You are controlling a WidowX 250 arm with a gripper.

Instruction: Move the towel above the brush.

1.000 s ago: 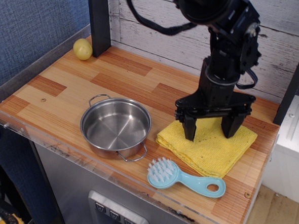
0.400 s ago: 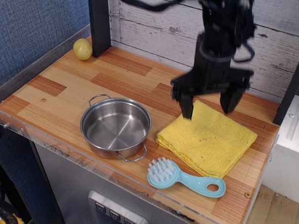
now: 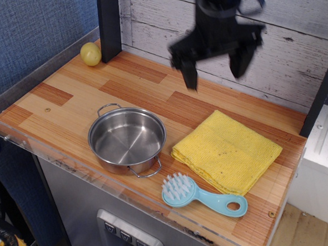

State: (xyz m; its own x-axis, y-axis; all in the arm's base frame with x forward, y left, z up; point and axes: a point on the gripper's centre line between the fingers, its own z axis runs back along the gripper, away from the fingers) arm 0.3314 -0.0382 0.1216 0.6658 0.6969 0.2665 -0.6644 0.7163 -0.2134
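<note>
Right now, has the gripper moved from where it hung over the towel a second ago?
Yes. The gripper has risen and shifted left, off the towel, and now shows open against the plank wall. The towel lies flat beside the pot.

Arm is all matte black, blurred in frame. Gripper [image 3: 215, 62]: wide black crossbar carrying two stubby, blocky black fingers [image 3: 190, 74], squared tips. Cylindrical wrist section above it, dark cable loop at upper right. No readable markings or screws.
</note>
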